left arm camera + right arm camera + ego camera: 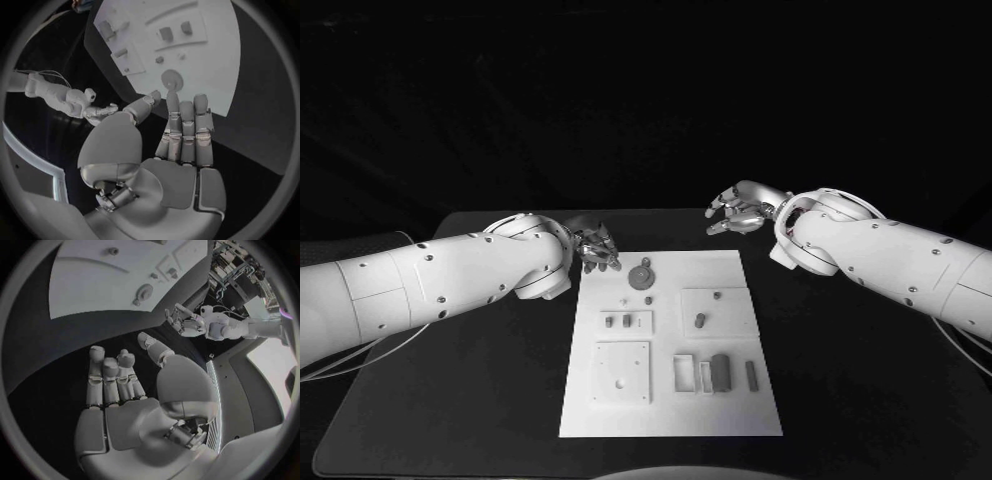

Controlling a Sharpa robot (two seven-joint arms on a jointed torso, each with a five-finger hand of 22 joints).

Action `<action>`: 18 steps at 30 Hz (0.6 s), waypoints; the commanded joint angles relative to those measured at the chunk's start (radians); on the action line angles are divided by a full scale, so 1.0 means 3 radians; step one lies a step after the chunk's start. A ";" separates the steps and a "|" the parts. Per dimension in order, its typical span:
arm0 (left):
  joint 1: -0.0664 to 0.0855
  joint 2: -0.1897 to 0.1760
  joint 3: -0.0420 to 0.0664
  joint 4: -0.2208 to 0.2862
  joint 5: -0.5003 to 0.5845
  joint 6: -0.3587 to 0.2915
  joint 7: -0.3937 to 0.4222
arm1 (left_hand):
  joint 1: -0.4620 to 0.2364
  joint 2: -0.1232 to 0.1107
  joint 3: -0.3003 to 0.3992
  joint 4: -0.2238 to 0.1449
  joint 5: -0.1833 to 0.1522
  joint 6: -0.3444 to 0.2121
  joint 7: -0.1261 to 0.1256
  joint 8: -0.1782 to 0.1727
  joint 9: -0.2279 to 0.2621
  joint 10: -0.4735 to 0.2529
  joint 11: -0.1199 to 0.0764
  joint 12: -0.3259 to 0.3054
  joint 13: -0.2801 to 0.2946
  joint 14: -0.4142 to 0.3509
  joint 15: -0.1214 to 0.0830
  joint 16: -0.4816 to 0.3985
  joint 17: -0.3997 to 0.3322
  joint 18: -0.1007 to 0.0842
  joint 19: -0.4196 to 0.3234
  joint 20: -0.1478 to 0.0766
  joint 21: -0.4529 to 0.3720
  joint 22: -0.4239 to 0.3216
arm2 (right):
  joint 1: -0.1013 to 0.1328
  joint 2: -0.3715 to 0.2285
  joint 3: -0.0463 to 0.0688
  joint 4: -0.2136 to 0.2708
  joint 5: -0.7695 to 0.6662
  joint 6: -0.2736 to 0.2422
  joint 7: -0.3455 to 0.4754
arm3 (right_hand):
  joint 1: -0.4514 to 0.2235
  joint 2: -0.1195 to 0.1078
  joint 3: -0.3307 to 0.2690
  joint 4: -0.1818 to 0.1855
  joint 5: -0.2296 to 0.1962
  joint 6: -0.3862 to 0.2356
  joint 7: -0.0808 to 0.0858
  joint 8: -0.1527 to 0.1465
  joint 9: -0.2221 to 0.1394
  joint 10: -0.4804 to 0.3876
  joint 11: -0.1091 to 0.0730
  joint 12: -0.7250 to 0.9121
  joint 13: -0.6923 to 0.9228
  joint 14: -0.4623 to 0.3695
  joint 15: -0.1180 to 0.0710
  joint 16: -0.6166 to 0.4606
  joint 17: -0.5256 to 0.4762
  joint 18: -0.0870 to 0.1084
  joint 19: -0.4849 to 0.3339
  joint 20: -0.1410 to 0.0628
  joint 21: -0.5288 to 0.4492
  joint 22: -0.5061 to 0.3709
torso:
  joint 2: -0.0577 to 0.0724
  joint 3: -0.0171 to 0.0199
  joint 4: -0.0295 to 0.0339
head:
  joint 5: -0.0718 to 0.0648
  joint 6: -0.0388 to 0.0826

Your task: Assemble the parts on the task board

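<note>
Left hand (178, 150) and right hand (125, 395) both released, fingers partly bent, flanking far end of task board (733, 420); wrist views confirm palms bare, round part (642, 274) untouched.

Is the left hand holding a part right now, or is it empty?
Empty. The left hand shows a bare palm with fingers partly bent, and it sits at the task board's far-left corner, gripping nothing.

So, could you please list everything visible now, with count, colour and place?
table: one, black, under everything.
task board: one, white, middle of the table.
round part: one, grey, far end of the board.
small parts: several, grey, in the board's raised blocks and recesses; exact count unclear.
left hand: one, silver, holds nothing, fingers apart, at the board's far left corner.
right hand: one, silver, holds nothing, beyond the board's far right corner.
</note>
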 commanded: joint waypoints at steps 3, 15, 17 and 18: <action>0.0006 0.0089 -0.0058 -0.0116 -0.0937 -0.0417 0.0862 | 0.0222 -0.0109 -0.0128 0.0066 -0.0018 -0.0061 -0.0109 -0.0001 -0.0097 -0.0090 -0.0069 0.0421 0.0214 0.0114 -0.0170 0.0483 0.0253 0.0094 0.0218 -0.0134 0.0331 0.0265 | -0.0017 0.0013 0.0000 -0.0016 -0.0009 0.0019 0.0028 | -0.0011 0.0016 -0.0009 0.0021 0.0018 -0.0002 0.0028 0.0008 -0.0006 -0.0017 -0.0003 0.0018 -0.0003 0.0004 -0.0030 0.0007 -0.0005 0.0047 0.0006 -0.0018 -0.0014 0.0011 | 0.0006 0.0005 -0.0005 | 0.0014 0.0046; -0.0098 0.0380 -0.0096 -0.0350 -0.1570 -0.0446 0.1403 | 0.0338 -0.0127 -0.0265 0.0149 -0.0019 0.0141 -0.0270 0.0119 -0.0221 0.0145 -0.0248 0.1473 0.0886 0.0517 -0.0388 0.1220 0.0587 0.0192 0.0728 -0.0387 0.1035 0.0336 | -0.0019 0.0022 0.0000 -0.0037 -0.0003 0.0008 0.0039 | -0.0013 0.0018 -0.0010 0.0025 0.0018 -0.0003 0.0028 0.0007 -0.0007 -0.0015 -0.0002 0.0020 -0.0004 0.0005 -0.0030 0.0009 -0.0005 0.0047 0.0009 -0.0018 -0.0013 0.0011 | 0.0016 0.0001 -0.0015 | -0.0029 0.0045; -0.0112 0.0399 -0.0096 -0.0367 -0.1582 -0.0459 0.1438 | 0.0346 -0.0113 -0.0261 0.0149 -0.0017 0.0149 -0.0279 0.0119 -0.0231 0.0167 -0.0257 0.1496 0.0905 0.0544 -0.0396 0.1240 0.0598 0.0199 0.0749 -0.0396 0.1064 0.0334 | -0.0019 0.0023 0.0000 -0.0035 -0.0003 0.0008 0.0041 | -0.0014 0.0018 -0.0010 0.0025 0.0018 -0.0003 0.0028 0.0007 -0.0007 -0.0015 -0.0002 0.0021 -0.0004 0.0006 -0.0030 0.0010 -0.0005 0.0047 0.0009 -0.0018 -0.0013 0.0011 | 0.0014 0.0002 -0.0013 | -0.0037 0.0040; -0.0118 0.0410 -0.0096 -0.0378 -0.1582 -0.0461 0.1450 | 0.0347 -0.0103 -0.0258 0.0153 -0.0015 0.0177 -0.0280 0.0132 -0.0232 0.0177 -0.0259 0.1505 0.0913 0.0557 -0.0400 0.1246 0.0602 0.0202 0.0759 -0.0400 0.1078 0.0334 | -0.0019 0.0023 0.0000 -0.0034 -0.0003 0.0007 0.0041 | -0.0014 0.0018 -0.0010 0.0026 0.0018 -0.0003 0.0028 0.0007 -0.0008 -0.0015 -0.0002 0.0021 -0.0004 0.0006 -0.0030 0.0010 -0.0005 0.0047 0.0009 -0.0018 -0.0013 0.0012 | 0.0016 0.0002 -0.0014 | -0.0040 0.0038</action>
